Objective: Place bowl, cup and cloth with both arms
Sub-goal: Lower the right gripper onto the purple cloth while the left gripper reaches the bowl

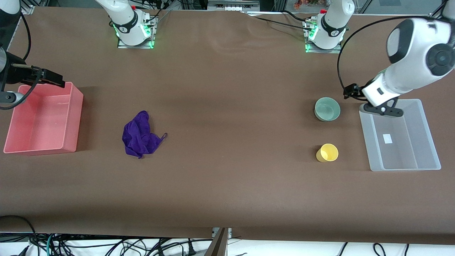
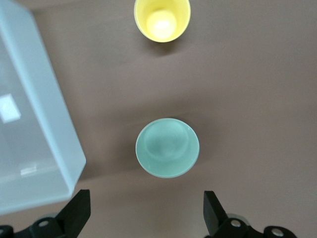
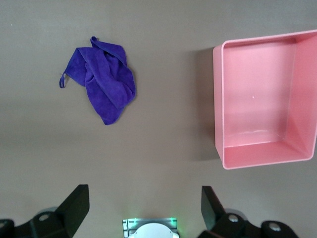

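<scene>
While nothing appears placed yet, the pale green bowl [image 1: 327, 109] is sitting upright on the table [image 1: 227, 185] beside the clear bin [image 1: 426, 135], with the yellow cup [image 1: 327, 153] standing nearer the front camera than the bowl. Toward the right arm's end, the purple cloth [image 1: 140, 136] is lying crumpled near the pink bin [image 1: 73, 117]. Both bins are holding nothing, apart from a small white label in the clear one. Above the clear bin's edge, beside the bowl, the left end effector [image 2: 145, 210] is hanging spread wide; over the pink bin's edge, the right end effector [image 3: 143, 207] is likewise gaping wide, gripping nothing.
</scene>
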